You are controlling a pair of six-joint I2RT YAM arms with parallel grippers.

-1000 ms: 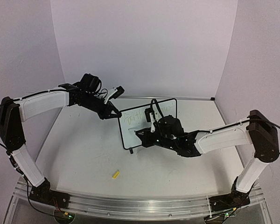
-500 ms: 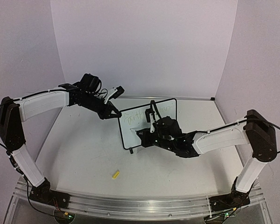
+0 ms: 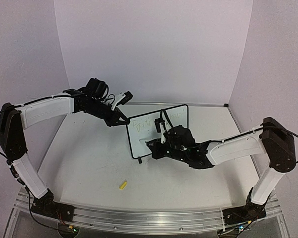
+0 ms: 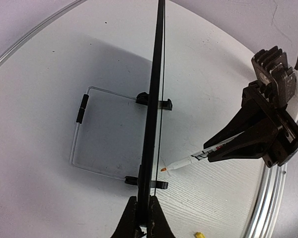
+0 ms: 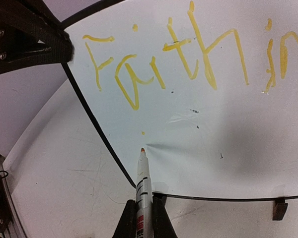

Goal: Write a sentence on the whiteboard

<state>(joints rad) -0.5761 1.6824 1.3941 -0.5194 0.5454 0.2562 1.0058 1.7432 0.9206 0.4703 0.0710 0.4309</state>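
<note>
Here left jaws clamp the whiteboard (image 5: 213, 148), its yellow writing (image 5: 202, 52) "Faith in"; right jaws hold a marker (image 5: 143, 181).

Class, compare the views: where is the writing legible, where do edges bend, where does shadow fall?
Right wrist: the sentence reads sharp, but the whiteboard frame bows with lens distortion. Top external: writing faint, barely legible. Left wrist: the edge-on board throws a soft grey shadow on the table.

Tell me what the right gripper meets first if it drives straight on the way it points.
The right gripper holds a marker out ahead, so its orange tip meets the whiteboard first, just below the yellow word Faith. Whether the tip touches it now, I cannot tell.
</note>
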